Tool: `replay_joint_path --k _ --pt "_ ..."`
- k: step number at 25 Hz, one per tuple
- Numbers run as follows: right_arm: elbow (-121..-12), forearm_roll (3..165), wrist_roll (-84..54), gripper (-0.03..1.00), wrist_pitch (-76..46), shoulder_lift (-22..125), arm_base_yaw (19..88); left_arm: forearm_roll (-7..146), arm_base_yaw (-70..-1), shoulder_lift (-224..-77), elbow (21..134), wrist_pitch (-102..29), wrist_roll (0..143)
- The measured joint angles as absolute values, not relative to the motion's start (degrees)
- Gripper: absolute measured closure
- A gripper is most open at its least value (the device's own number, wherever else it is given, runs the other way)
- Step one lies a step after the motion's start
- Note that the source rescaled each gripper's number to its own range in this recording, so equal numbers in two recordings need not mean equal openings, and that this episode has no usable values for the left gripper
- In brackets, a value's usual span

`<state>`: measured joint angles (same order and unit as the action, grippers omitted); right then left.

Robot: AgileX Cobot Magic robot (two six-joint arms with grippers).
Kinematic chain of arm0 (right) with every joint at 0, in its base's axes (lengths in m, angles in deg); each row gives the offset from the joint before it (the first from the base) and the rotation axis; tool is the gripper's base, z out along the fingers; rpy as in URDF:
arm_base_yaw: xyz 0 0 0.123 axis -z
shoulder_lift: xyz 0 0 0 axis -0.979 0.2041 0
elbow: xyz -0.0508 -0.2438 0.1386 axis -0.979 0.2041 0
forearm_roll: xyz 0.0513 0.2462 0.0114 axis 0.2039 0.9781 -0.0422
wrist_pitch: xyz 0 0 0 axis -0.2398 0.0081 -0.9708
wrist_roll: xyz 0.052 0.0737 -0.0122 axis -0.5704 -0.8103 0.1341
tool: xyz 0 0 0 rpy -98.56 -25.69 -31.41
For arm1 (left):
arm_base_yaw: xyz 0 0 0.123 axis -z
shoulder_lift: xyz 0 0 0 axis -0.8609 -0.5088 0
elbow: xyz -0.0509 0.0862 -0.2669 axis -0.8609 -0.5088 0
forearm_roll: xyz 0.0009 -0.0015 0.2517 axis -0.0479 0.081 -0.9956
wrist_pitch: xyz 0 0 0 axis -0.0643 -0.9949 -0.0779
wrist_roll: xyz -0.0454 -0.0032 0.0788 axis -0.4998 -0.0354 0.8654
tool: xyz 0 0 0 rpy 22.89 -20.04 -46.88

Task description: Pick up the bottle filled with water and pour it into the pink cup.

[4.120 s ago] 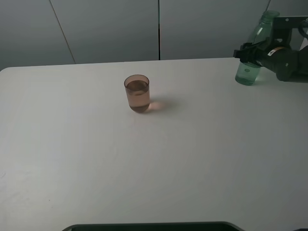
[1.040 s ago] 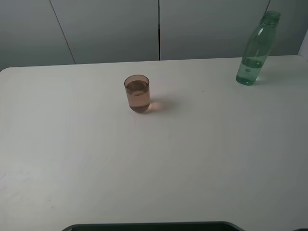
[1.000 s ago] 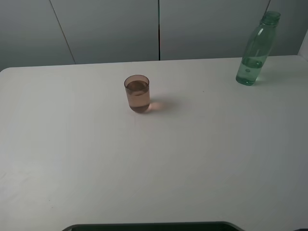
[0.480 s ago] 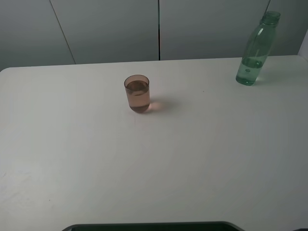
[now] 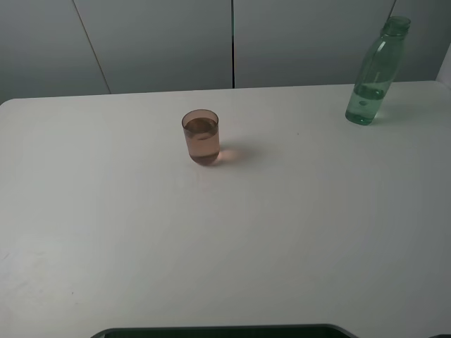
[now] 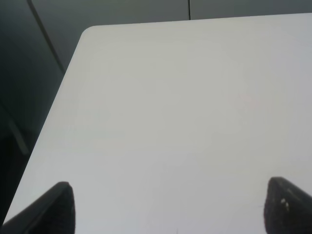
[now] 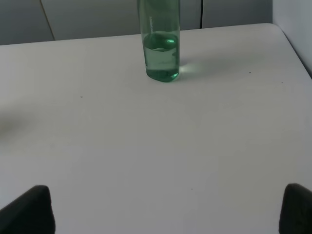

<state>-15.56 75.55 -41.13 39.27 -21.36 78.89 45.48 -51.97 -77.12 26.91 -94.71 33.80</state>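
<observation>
The green-tinted bottle (image 5: 374,73) stands upright at the far right of the white table (image 5: 282,225), with a little water in its bottom. It also shows in the right wrist view (image 7: 159,41), well ahead of my right gripper (image 7: 165,207), which is open and empty, fingertips (image 7: 30,208) wide apart. The pink cup (image 5: 201,136) stands upright left of the table's middle and holds liquid. My left gripper (image 6: 170,207) is open and empty over bare table near the table's left edge. Neither gripper shows in the exterior high view.
Grey wall panels (image 5: 162,42) stand behind the table. The table's rounded far left corner (image 6: 90,33) shows in the left wrist view. A dark edge (image 5: 225,331) runs along the front of the exterior high view.
About four seconds ago my right gripper was at the bottle; it has since let go and withdrawn out of the exterior high view. Over the last second nothing has moved.
</observation>
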Motion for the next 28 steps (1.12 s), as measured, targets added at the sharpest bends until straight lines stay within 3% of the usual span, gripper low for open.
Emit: replay_joint_path --k 28 --pt "-15.6 75.6 -41.1 -0.03 39.3 -21.4 78.9 45.5 -52.0 -77.1 26.9 -94.7 33.8"
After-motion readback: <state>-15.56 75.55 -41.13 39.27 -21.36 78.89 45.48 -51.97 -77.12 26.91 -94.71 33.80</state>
